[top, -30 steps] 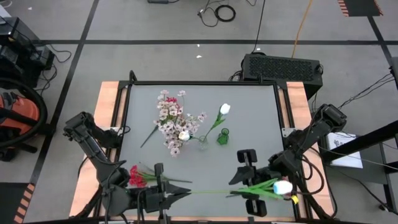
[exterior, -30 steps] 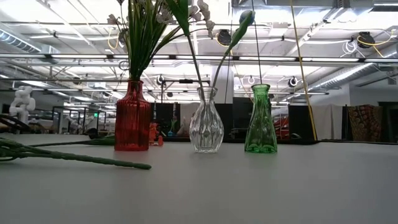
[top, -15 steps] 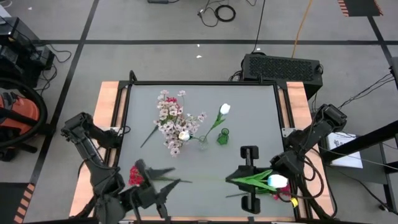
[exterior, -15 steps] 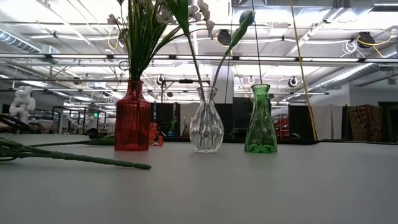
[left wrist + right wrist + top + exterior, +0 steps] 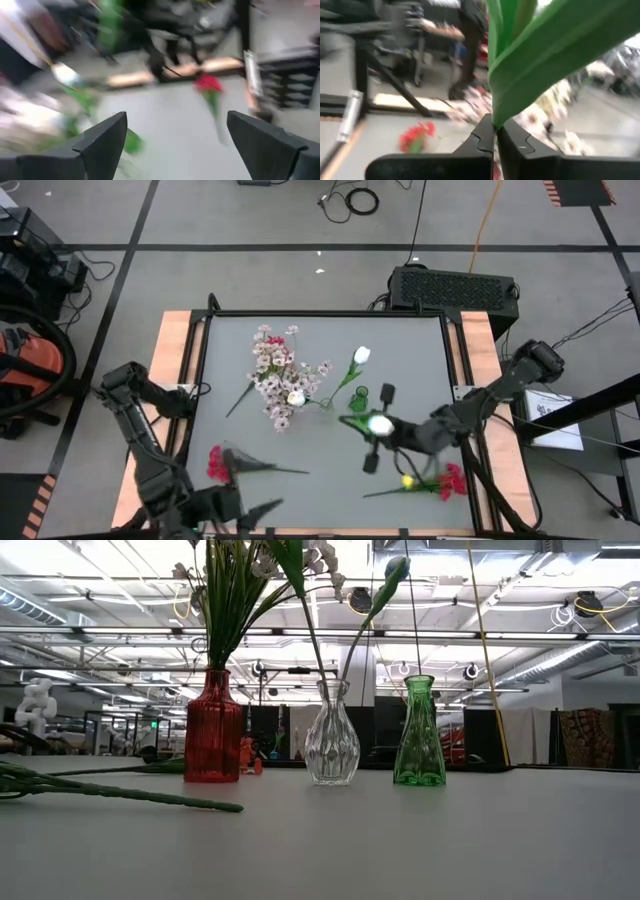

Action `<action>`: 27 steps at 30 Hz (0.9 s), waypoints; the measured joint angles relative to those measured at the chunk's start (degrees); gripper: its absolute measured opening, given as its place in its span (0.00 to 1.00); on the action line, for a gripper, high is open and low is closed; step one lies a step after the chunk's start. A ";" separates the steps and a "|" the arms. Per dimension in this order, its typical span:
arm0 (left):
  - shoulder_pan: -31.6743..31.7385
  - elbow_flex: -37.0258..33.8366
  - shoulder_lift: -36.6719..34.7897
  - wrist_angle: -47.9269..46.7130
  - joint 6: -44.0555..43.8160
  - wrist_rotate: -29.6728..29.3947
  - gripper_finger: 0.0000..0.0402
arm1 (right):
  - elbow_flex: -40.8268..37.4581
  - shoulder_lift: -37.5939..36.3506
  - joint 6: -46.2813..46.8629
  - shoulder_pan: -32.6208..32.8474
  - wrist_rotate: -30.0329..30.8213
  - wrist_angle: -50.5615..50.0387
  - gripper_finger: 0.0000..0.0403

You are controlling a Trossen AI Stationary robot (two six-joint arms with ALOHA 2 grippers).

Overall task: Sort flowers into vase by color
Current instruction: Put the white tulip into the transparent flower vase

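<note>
My right gripper (image 5: 372,430) is shut on a white tulip-like flower (image 5: 381,423), just on the near side of the green vase (image 5: 358,397). That vase is empty; the clear one holds a white bud (image 5: 362,355). The red vase (image 5: 212,730) carries pinkish-white sprigs (image 5: 275,375). The clear vase (image 5: 332,735) stands between the two. One red flower (image 5: 215,463) lies on the table at near left, another (image 5: 452,480) at near right. My left gripper (image 5: 175,145) hangs open over the near left edge, holding nothing. My right gripper pinches the tulip's green leaf and stem (image 5: 496,117) between its two shut fingers (image 5: 482,135). The fingers come level from the table's right. The flower is lifted clear of the table, its bloom (image 5: 381,423) close to the fingers and its leaves rising past them.
A small yellow thing (image 5: 407,480) sits on my right arm. A green stem (image 5: 120,795) lies flat in the low view's left foreground. The three vases stand close together at mid-table. The table's wooden side rails (image 5: 175,340) bound it.
My left gripper has opened, let go of the tulip's stem end and drawn back toward the near left corner, sinking. My right gripper has shut on the stem near the bloom, turned, and swung the tulip off the table toward the green vase.
</note>
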 joint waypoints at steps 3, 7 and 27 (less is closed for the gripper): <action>1.60 -1.04 1.81 -2.51 -6.96 6.55 0.87 | 0.00 0.87 3.13 -2.78 0.00 -3.83 0.00; 1.20 -3.90 3.86 -3.48 -11.84 10.06 0.87 | -0.02 1.12 6.47 -4.17 -3.59 -6.23 0.00; -0.26 -25.13 3.88 -6.83 -41.26 26.96 0.87 | -0.04 -3.19 13.16 -5.29 -4.45 -16.74 0.00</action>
